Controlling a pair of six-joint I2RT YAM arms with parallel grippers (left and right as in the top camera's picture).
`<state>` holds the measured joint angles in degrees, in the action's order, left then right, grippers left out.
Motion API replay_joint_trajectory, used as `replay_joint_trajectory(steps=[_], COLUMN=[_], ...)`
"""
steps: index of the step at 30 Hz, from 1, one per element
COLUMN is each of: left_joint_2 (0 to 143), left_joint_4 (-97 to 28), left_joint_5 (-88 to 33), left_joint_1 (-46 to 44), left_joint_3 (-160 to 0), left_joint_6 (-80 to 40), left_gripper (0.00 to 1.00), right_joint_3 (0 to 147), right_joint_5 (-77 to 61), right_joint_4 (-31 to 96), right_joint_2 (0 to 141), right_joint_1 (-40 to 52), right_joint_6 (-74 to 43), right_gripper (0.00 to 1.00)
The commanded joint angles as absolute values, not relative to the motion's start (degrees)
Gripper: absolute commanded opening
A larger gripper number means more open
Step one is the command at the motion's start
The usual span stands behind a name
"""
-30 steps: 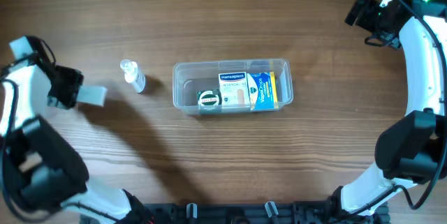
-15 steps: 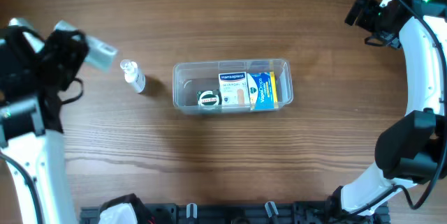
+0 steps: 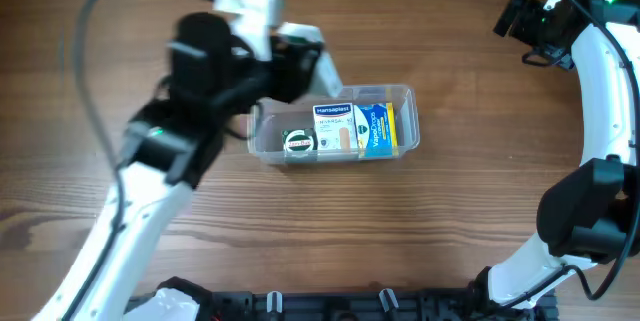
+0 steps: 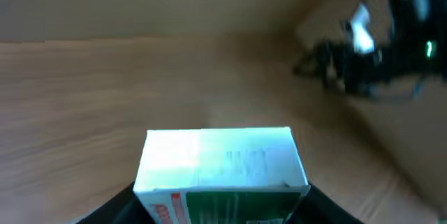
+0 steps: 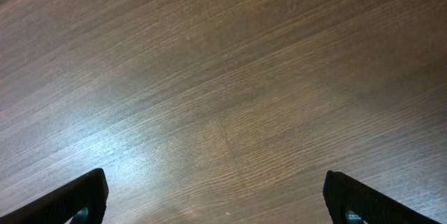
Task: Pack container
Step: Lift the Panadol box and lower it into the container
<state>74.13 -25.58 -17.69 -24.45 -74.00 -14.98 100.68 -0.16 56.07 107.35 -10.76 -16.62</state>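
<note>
Left fingers [image 4: 328,208], part-open and clamped round a small white box [image 4: 220,165], have swung in from far out to the side, container [image 3: 402,90] now just below them, so drop-in looks next; right fingers [image 5: 82,196] gape wide, empty, well apart.

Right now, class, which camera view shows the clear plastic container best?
Overhead: the container shows almost whole, boxes inside, the left arm crossing its left end. The left wrist view shows a white box between its jaws, not the container; the right wrist view, bare table.
</note>
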Motion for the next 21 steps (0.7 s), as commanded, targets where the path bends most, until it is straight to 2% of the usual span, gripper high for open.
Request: replay_joint_trajectory(steps=[1,7,14,21], left_joint_2=[80.4,89.9,91.0,92.0], left_joint_4=[-22.7,-21.0,-26.2,-29.4], left_joint_5=[-18.2,-17.9,-5.8,-5.7], left_joint_1=[-31.0,-36.0,-36.4,-36.6], left_joint_3=[-74.7,-74.7,-74.7,-74.6], left_joint_6=[-5.1,4.8,12.4,17.5], left_gripper=[0.55,0.53,0.49,0.49], right_joint_3=[101.7,101.7,101.7,101.7], right_joint_5=[-0.4,-0.4,-0.4,-0.4], right_joint_4=[56.0,56.0,56.0,56.0], right_joint_2=[105.9,105.9,105.9,105.9], right_joint_1=[-10.6,-10.6,-10.6,-10.6], right_joint_6=[-17.1,-17.1,-17.1,-17.1], right_gripper=[1.00,1.00,1.00,1.00])
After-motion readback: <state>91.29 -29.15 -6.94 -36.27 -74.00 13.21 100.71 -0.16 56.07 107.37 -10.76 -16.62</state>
